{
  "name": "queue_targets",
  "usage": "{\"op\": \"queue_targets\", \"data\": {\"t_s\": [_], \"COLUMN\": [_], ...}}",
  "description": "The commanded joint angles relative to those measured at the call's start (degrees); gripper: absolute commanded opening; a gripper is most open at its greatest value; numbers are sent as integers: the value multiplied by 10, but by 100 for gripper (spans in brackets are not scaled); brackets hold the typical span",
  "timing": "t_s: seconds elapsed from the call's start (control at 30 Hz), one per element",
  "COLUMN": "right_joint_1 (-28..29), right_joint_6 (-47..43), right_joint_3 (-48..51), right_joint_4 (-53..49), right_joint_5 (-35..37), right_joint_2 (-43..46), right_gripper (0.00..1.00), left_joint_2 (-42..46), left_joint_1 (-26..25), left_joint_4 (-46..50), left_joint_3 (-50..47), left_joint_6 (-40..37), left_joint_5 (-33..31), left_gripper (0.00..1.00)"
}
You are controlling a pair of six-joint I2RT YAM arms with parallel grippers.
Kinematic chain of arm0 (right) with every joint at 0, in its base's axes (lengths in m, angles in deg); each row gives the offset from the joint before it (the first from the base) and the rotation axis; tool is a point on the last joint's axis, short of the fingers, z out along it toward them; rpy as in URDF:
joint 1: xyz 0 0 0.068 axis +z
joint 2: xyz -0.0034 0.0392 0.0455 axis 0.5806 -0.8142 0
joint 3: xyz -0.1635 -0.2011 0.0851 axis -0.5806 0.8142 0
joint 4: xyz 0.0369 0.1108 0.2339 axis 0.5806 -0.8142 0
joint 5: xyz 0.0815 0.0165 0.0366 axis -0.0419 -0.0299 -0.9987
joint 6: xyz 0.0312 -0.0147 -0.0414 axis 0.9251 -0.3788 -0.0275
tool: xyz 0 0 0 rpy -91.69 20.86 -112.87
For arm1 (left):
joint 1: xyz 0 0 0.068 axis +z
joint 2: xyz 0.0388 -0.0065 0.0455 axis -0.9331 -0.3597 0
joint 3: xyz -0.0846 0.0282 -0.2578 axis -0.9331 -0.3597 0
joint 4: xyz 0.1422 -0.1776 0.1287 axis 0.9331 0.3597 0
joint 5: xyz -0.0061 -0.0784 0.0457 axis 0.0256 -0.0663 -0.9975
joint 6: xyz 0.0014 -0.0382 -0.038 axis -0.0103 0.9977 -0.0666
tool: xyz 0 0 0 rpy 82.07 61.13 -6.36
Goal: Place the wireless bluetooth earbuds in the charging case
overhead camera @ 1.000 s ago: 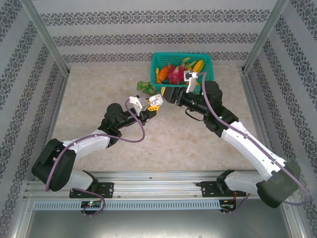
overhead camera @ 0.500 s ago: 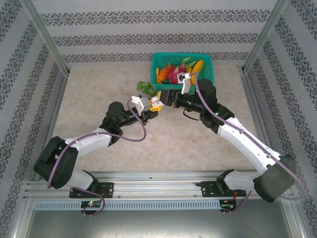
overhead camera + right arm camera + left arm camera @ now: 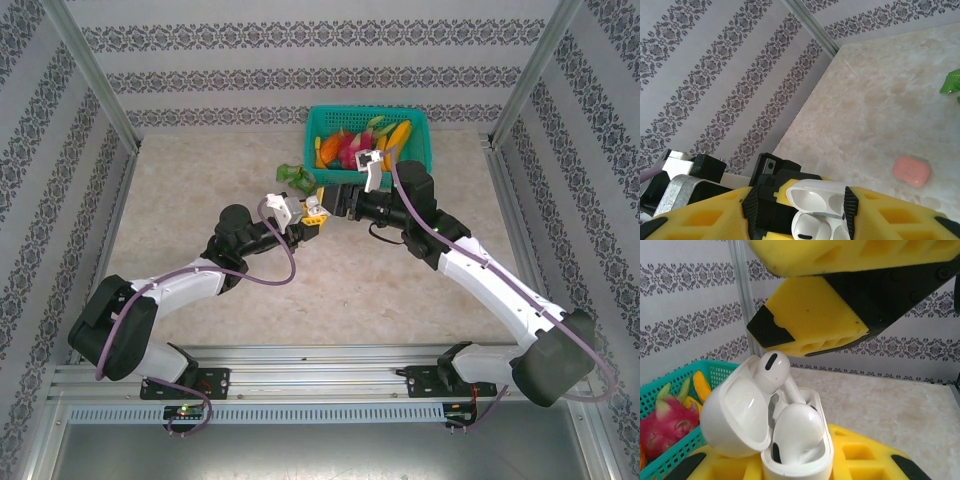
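My left gripper (image 3: 308,216) (image 3: 790,467) is shut on the body of a white charging case (image 3: 800,460), held up off the table. Its lid (image 3: 732,415) is swung open to the left. One white earbud (image 3: 797,432) lies in the case. A second white earbud (image 3: 772,371) stands tilted, its stem down in the case and its head sticking out. My right gripper (image 3: 336,199) (image 3: 800,212) is open, its pads (image 3: 850,210) either side of the lid (image 3: 815,192). Its yellow fingers (image 3: 810,320) hang just above the raised earbud.
A salmon-pink closed case (image 3: 911,170) lies on the beige table (image 3: 200,190). A teal basket (image 3: 420,125) of toy fruit stands at the back, with a green leafy toy (image 3: 292,177) beside it. Patterned walls close in the sides.
My right gripper has moved left and closed in on the left gripper and the case. The left gripper has stayed almost still. Neither gripper's opening has changed.
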Motion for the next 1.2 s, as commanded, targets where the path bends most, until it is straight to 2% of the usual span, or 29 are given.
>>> {"op": "queue_targets", "data": {"t_s": [0.0, 0.6, 0.9, 1.17], "right_joint_1": [1, 21, 1, -7], "right_joint_6": [6, 4, -2, -12], "right_joint_3": [13, 40, 29, 6], "right_joint_4": [4, -21, -29, -42], "right_joint_5": [-22, -18, 3, 0], "right_joint_2": [12, 43, 69, 48], "right_gripper": [51, 51, 51, 51], "left_joint_2": [8, 7, 9, 13], "left_joint_1": [4, 5, 4, 5], "left_joint_4": [-15, -16, -16, -16], "left_joint_3": [21, 20, 17, 13], "left_joint_6": [-8, -6, -4, -5], "left_joint_5": [9, 6, 8, 13], "left_gripper": [0, 0, 0, 0]}}
